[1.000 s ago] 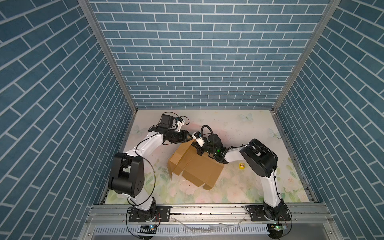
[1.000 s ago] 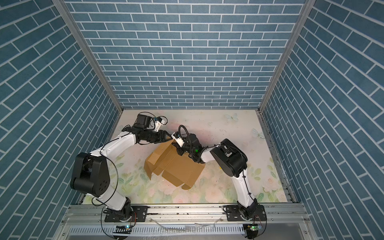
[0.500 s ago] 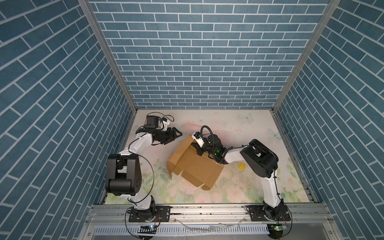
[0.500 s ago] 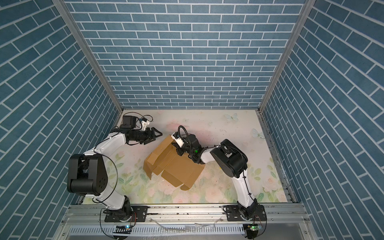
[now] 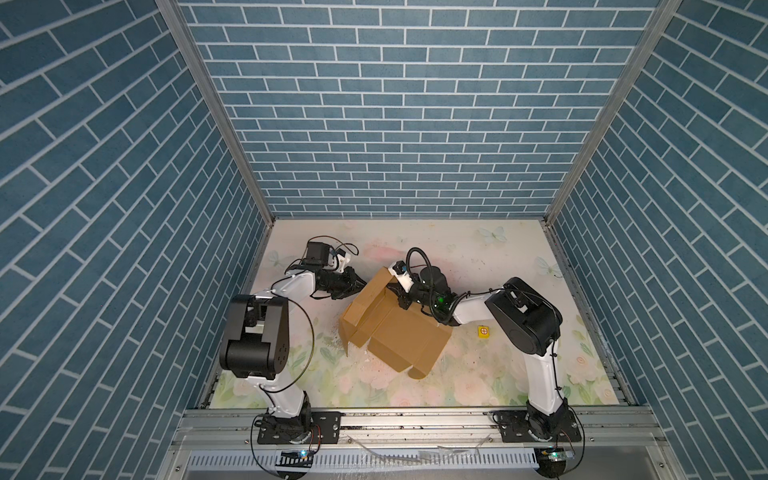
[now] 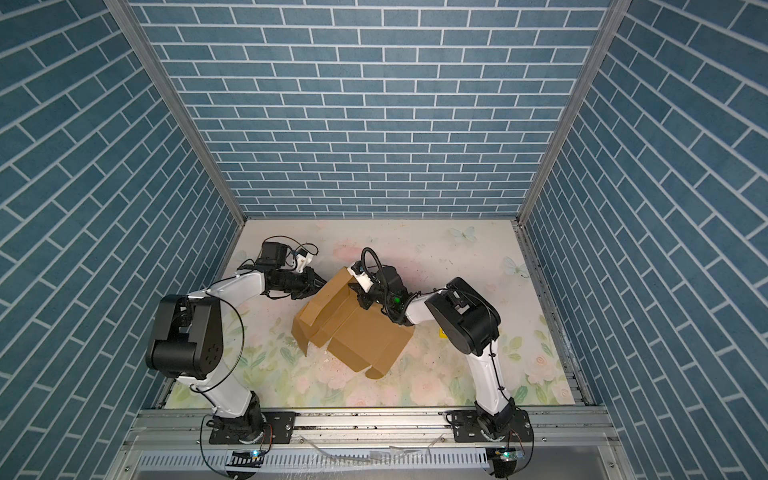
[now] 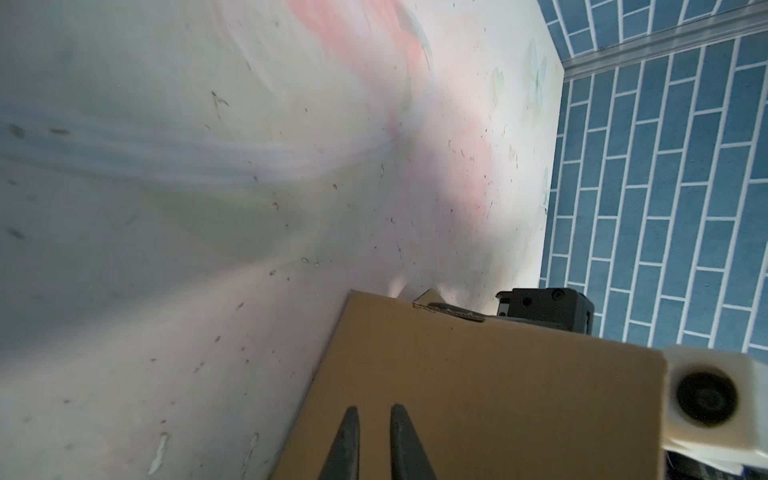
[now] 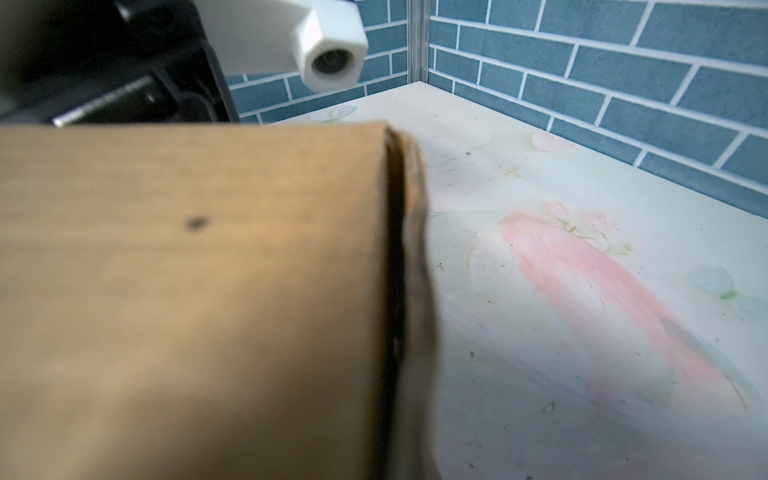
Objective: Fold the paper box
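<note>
While it lies skewed on the middle of the pale flower-printed tabletop (image 5: 478, 374), the plain brown die-cut cardboard paper box (image 5: 399, 332) is only partly formed: a broad flat panel rests on the surface in both top views, a tall wall stands raised along its far left side, loose side flaps hang at its left front corner, and a rounded tab juts from its near corner. The left gripper (image 5: 360, 282) meets the outer face of that raised wall, its dark pointed fingertips (image 7: 350, 419) drawn nearly together with nothing between them. The right gripper (image 5: 401, 300) is clamped on the wall's top edge from inside, where cardboard (image 8: 187, 291) hides its fingers. A tiny yellow cube (image 5: 483, 331) sits apart, to the right.
</note>
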